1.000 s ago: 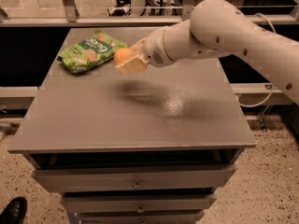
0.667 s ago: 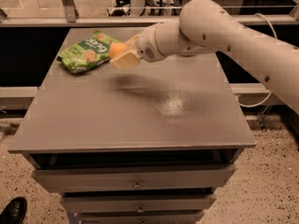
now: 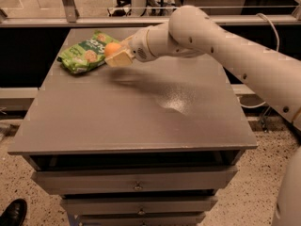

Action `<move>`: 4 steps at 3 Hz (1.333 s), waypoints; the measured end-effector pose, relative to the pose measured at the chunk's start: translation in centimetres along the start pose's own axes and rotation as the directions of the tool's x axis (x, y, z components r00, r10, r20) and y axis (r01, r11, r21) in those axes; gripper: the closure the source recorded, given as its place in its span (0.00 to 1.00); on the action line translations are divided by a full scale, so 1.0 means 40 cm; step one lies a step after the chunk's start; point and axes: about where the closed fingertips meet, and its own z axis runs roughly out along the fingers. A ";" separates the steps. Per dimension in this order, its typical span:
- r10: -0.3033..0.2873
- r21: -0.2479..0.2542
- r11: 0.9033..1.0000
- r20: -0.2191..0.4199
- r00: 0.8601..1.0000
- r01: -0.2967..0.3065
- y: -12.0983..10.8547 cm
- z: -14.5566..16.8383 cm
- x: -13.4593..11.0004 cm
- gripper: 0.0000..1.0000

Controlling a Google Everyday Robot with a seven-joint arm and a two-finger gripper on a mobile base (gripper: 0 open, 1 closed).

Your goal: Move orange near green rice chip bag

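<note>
The orange [image 3: 112, 49] is small and round and sits between the fingers of my gripper [image 3: 115, 53]. The gripper is shut on it and holds it just above the tabletop at the far left, right beside the green rice chip bag [image 3: 86, 53]. The bag lies flat on the far-left corner of the grey table [image 3: 141, 112], with white lettering and tan chips pictured. My white arm reaches in from the right across the back of the table.
The table is a grey cabinet with drawers [image 3: 136, 182] below its front edge. A rail and glass partition [image 3: 150, 18] run behind it. A black shoe [image 3: 13, 213] shows on the floor at bottom left.
My gripper has moved left with the orange in it, from near the green bag to right beside it.
</note>
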 end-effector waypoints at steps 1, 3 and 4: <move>0.014 -0.004 1.000 0.006 1.000 -0.014 -0.008 0.033 0.016 1.00; 0.043 -0.034 0.999 0.017 0.999 -0.042 -0.007 0.074 0.036 0.54; 0.052 -0.057 0.997 0.023 0.998 -0.050 0.002 0.087 0.040 0.15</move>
